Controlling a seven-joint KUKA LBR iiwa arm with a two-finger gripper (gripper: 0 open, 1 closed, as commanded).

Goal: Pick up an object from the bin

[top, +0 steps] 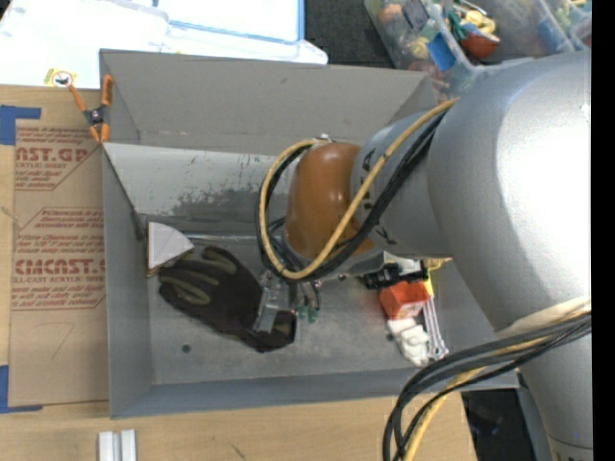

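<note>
We see a grey bin [125,353] with several things inside. A black glove [207,286] lies on its floor, nearer the left wall. The gripper [279,315] is down on the glove's right end; we cannot tell if it pinches. A white triangle [168,243] touches the glove. An orange-and-white toy [405,305] lies by the right wall.

This looks like a robotics lab or test workshop. A large silver robot arm [519,190], taking up the right side of the frame, reaches down into an open grey sheet-metal bin [250,94] at the centre. Loose yellow and black cables [279,181] loop around the arm's wrist. Supplies stand about the bin: a clear plastic tub of small bright toys [461,17] at the upper right and a white plastic lid [77,17] at the upper left.
</note>
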